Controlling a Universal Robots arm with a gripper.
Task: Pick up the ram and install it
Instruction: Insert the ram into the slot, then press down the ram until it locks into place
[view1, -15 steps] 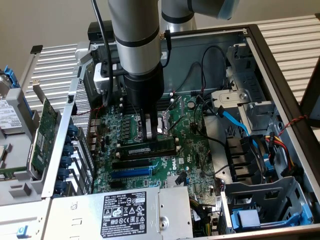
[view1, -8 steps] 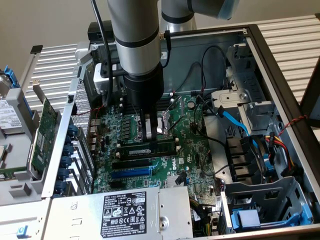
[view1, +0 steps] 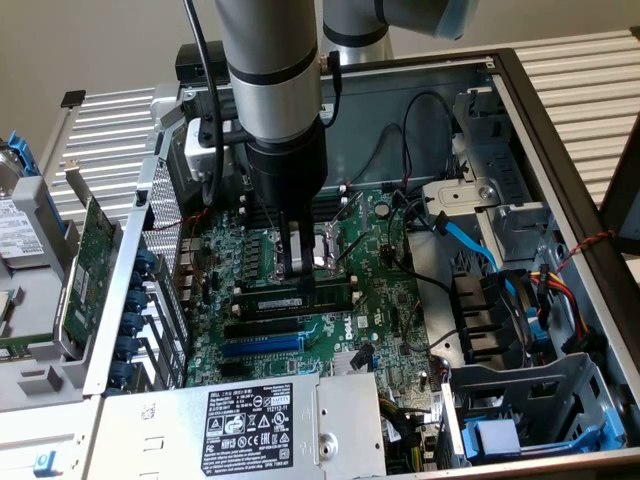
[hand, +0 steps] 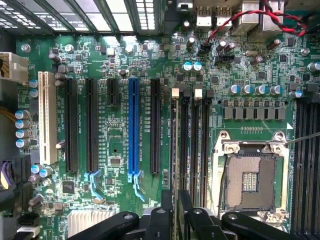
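Standing on edge in the opened computer case (view1: 560, 130), the ram (view1: 300, 298) lies along the outermost of the motherboard's memory slots, on the side away from the bare processor socket (view1: 330, 250) and next to the long black and blue expansion slots (view1: 262, 343). The gripper (view1: 296, 270) hangs straight down over the stick's upper edge at about mid-length. We judge this upright approach is meant to keep the stick square to the slot and spread any push evenly along it. We cannot tell whether the gripper clasps the ram or has let it go, as the two meet in a dark, crowded patch in both views. From the wrist view the stick shows as a thin strip running up from the gripper, with the neighbouring memory slots beside it standing empty. Whether it is pressed fully home, and whether the end latches have closed on it, we cannot make out. The arm's grey barrel hides part of the case wall behind it, and the stick's chips and label are too dim to read. Toward the front of the exterior view the labelled power supply (view1: 250, 425) covers the board's front edge. A green expansion card (view1: 90, 270) stands outside the case at the exterior view's left, and the case rests on a pale slatted surface (view1: 580, 70).
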